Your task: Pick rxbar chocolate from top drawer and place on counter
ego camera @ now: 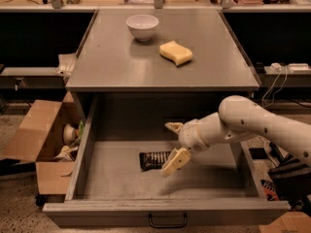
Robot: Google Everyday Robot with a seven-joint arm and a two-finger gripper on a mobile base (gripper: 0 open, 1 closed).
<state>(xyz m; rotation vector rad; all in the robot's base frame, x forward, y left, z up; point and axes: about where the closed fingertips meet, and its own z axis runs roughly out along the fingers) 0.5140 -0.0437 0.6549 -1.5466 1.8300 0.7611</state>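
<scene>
The rxbar chocolate, a dark flat bar with pale lettering, lies on the floor of the open top drawer, left of centre. My gripper is inside the drawer at the bar's right end. It is open, with one pale finger over the bar's right edge and the other behind it. The bar still lies flat and is not gripped. The grey metal counter is above the drawer.
A white bowl and a yellow sponge sit on the counter's back half. An open cardboard box with clutter stands on the floor to the left. Cables and dark items lie on the right. A workbench runs along the back.
</scene>
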